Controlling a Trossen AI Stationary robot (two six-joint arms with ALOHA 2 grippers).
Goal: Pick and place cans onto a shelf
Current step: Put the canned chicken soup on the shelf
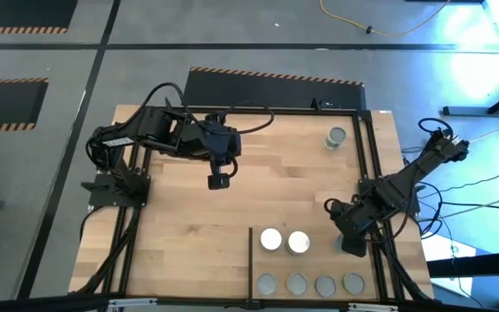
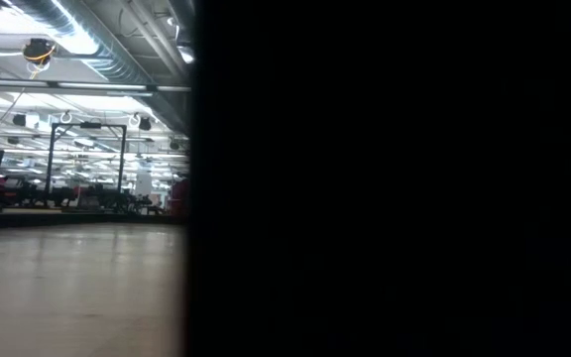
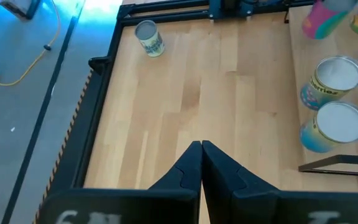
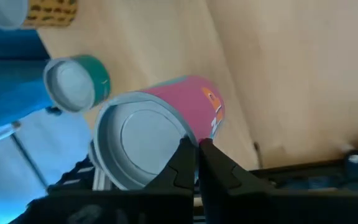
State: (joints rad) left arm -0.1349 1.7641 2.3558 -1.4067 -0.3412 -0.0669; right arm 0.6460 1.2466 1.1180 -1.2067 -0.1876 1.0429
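My right gripper (image 1: 352, 244) hangs over the shelf's (image 1: 319, 263) right edge, shut on a pink can (image 4: 179, 112) with a grey top; the high view hides that can under the arm. On the shelf, right of the black divider bar (image 1: 249, 260), stand two white-topped cans (image 1: 271, 239) (image 1: 298, 242) and a near row of several grey-topped cans (image 1: 310, 283). One more can (image 1: 337, 137) stands alone on its base at the far right. My left gripper (image 1: 219, 180) hovers shut over the table's middle left, holding nothing. My right gripper has the pink can by its grey top rim (image 4: 178, 134), pinched between the two shut fingers. The fingers come steeply from above. The can hangs tilted below them; whether its base touches the shelf, I cannot tell.
Black frame rails (image 1: 371, 165) run along the table's edges. A green can (image 4: 73, 84) stands close beside the held one. Bare wood (image 1: 189, 225) lies left of the divider. Something dark blocks most of the low view (image 2: 395, 178).
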